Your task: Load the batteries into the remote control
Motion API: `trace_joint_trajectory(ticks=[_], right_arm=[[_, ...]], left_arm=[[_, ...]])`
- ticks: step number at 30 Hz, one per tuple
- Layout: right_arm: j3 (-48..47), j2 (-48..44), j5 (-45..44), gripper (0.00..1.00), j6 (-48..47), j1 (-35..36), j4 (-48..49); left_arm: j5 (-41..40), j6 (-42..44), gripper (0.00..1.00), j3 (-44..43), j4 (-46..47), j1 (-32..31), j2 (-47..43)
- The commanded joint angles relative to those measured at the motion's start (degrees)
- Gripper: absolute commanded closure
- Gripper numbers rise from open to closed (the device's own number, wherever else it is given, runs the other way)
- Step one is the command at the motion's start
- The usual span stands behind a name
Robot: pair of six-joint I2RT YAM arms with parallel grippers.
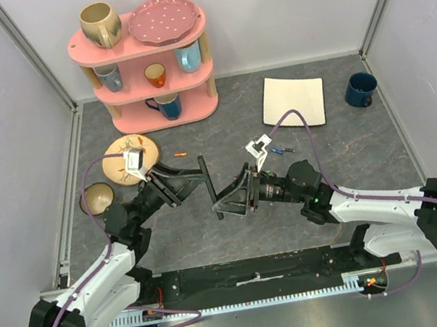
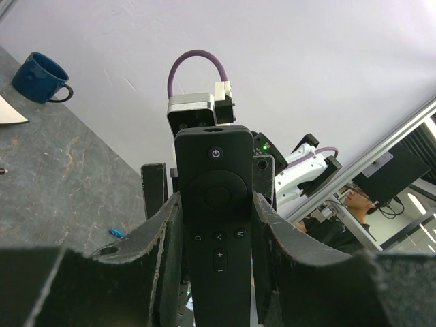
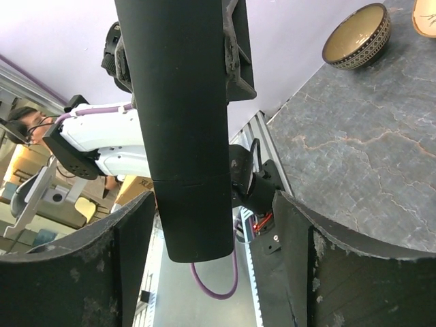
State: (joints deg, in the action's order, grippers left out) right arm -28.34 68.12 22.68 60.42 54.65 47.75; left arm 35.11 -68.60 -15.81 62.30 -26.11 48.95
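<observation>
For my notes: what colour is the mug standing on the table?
Mug: dark blue; left wrist view.

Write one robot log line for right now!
left gripper: shut on slim black plastic remote control bar | right gripper: open, straddling remote's end | tiny coloured cylinder batteries: on grey table

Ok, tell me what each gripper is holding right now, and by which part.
The left gripper clamps the remote by its long side edges, power-button end free. The right gripper holds nothing: its fingers flank the remote with gaps.
</observation>
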Motion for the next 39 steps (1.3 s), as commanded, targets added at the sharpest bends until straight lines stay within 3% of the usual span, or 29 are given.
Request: trace_joint_trajectory(ticks=[1,16,19,20,21,22,27,30,32,37,39], right_arm=[[-1.9,0.61,0.97,0.26,0.84,0.37,5.25],[-0.67,1.67,3.51,0.57,1.63,0.45,9.12],[-0.49,0.88,3.95,0.59,1.01,0.45,7.9],[-0.49,0.7,4.13,0.59,0.84,0.37,7.63],[-0.4,0.35,4.22,0.59,0.66,0.37,7.28],[-0.32,-0.43,4.22,0.59,0.05,0.37,6.05],[-1.28,-4.04,4.39,0.6,-3.29,0.45,-0.09],[-2.85,-8.25,3.61,0.59,-8.73,0.37,-10.01],[-4.87,-11.59,1.51,0.59,-14.94,0.45,-21.77],[-14.71,-15.29,-10.61,0.59,-28.15,0.54,-53.11],[-18.75,-14.51,-15.35,0.59,-33.84,0.54,-59.32]], left_arm=[[0.39,-1.1,0.98,-0.53,1.68,0.27,-1.05],[0.57,-2.33,0.95,0.26,1.77,0.27,-0.7],[1.18,-2.24,0.84,-0.18,0.89,0.27,-0.35],[1.45,-2.33,0.78,-0.44,0.8,0.27,-0.35],[1.54,-2.42,0.62,-0.53,0.19,0.27,-0.26],[1.54,-2.5,0.54,-0.62,-0.25,0.27,-0.26],[0.57,-1.19,0.3,-2.11,-7.34,0.27,-1.48],[-0.92,1.44,0.21,-3.87,-12.63,0.79,-3.42],[-1.71,3.38,0.15,-5.27,-17.55,1.67,-4.91],[-4.87,12.39,0.13,-10.44,-30.98,3.08,-8.51],[-10.13,16.98,0.13,-12.83,-43.53,2.91,-10.53]])
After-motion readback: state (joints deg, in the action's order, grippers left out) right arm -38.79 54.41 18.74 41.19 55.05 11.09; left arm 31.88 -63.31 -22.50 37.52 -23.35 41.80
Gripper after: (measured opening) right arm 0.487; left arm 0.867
